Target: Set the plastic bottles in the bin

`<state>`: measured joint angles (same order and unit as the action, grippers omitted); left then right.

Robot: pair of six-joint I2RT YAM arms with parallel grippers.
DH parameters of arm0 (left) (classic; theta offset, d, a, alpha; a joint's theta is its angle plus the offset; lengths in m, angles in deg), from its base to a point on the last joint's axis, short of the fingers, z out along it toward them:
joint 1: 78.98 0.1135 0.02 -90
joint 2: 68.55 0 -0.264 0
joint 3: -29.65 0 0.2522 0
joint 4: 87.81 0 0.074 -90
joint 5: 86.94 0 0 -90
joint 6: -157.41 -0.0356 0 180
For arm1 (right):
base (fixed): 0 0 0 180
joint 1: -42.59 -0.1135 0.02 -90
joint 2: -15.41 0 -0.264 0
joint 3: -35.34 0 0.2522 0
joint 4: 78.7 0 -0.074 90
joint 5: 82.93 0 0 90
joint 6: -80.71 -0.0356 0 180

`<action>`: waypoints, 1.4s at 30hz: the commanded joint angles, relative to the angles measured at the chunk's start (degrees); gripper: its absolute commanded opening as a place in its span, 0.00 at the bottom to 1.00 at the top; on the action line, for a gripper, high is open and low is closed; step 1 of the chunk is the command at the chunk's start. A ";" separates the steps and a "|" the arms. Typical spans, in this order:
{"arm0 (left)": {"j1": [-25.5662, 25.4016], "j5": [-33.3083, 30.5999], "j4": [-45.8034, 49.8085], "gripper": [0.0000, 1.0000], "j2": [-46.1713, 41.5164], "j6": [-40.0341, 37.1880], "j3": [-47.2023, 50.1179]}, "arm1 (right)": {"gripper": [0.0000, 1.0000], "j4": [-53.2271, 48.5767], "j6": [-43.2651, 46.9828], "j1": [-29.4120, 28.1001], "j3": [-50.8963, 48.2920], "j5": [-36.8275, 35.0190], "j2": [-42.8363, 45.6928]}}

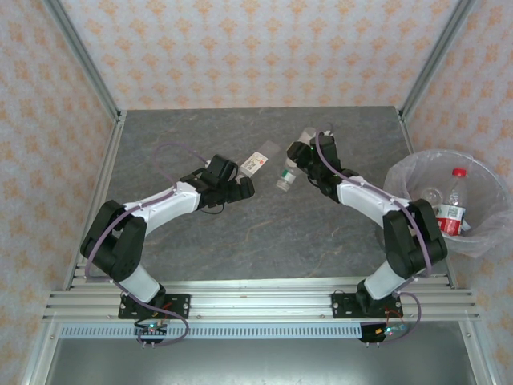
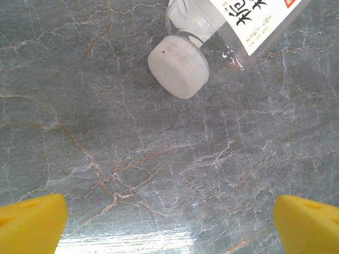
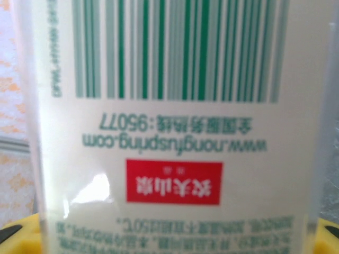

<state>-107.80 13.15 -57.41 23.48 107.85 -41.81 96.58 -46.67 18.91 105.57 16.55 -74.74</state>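
A clear plastic bottle (image 1: 258,163) with a white label lies on the grey table. Its white cap (image 2: 178,64) points toward my left gripper (image 1: 243,188), which stands open just short of it. In the left wrist view the left gripper (image 2: 169,227) has bare table between its yellow fingertips (image 2: 32,222). My right gripper (image 1: 303,159) is shut on a green-labelled bottle (image 1: 287,175) near the table's middle back. That bottle's label (image 3: 169,132) sits between the fingers of the right gripper (image 3: 169,241). The bin (image 1: 481,164), lined with a clear bag, stands at the right and holds a red-capped bottle (image 1: 454,204).
A second clear bottle (image 1: 431,196) lies inside the bin. Metal frame posts (image 1: 88,72) and patterned walls close in the table at the back and sides. The bin stands beyond the table's right edge (image 1: 410,152).
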 commanded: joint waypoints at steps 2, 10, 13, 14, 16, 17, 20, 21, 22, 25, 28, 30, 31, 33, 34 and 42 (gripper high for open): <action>0.51 0.50 -1.84 1.00 -0.31 -0.32 -1.46 | 0.38 -1.49 7.72 -1.52 1.77 -1.28 4.27; 0.42 3.95 -6.00 1.00 -3.25 -2.59 -0.63 | 0.39 -0.78 13.26 -1.54 -0.52 1.16 10.99; 0.27 5.53 -8.52 1.00 -4.79 -3.82 0.36 | 0.38 -2.74 15.35 -1.59 -1.10 -0.72 13.64; 0.21 6.08 -9.33 1.00 -5.29 -4.11 0.71 | 0.38 -3.83 15.87 -1.56 -1.04 -1.49 14.50; -0.21 6.87 -11.01 1.00 -6.45 -4.95 1.32 | 0.38 -6.45 17.01 -1.58 -0.59 -2.54 16.23; -0.55 6.90 -11.37 1.00 -6.96 -5.46 1.31 | 0.38 -7.27 17.52 -1.54 -0.42 -2.55 16.94; -2.70 6.54 -12.06 1.00 -8.89 -8.35 0.88 | 0.39 -10.27 18.70 -1.55 0.54 -3.66 19.02; -3.49 6.37 -12.27 1.00 -9.44 -9.37 0.67 | 0.39 -11.37 19.04 -1.57 0.87 -4.38 19.66; -4.21 6.46 -12.67 1.00 -10.00 -9.51 0.51 | 0.39 -12.43 19.32 -1.50 1.41 -5.18 20.18; -5.64 7.03 -14.75 1.00 -11.48 -12.84 0.66 | 0.39 -16.58 20.15 -1.51 3.24 -7.14 21.43; -7.01 7.19 -15.73 1.00 -12.83 -15.21 0.65 | 0.39 -19.12 20.63 -1.54 4.87 -7.47 21.98; -7.71 7.28 -16.25 1.00 -13.59 -16.44 0.60 | 0.39 -20.83 20.69 -1.51 6.00 -8.04 22.02; -8.12 7.32 -16.61 1.00 -13.86 -16.97 0.60 | 0.39 -21.79 20.86 -1.37 6.75 -8.11 22.03; -8.73 7.67 -17.31 1.00 -14.21 -17.88 0.61 | 0.39 -23.93 20.99 -1.30 8.23 -8.48 22.03; -9.00 7.81 -17.65 1.00 -14.33 -18.37 0.64 | 0.39 -25.00 20.98 -1.21 9.01 -8.64 21.99; -10.81 9.55 -18.08 1.00 -13.46 -19.85 -1.18 | 0.39 -27.97 21.74 -1.02 10.62 -11.79 25.59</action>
<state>-118.01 21.39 -73.49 10.45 89.91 -41.37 70.94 -26.08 17.62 113.61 8.04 -51.53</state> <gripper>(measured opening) 0.999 0.553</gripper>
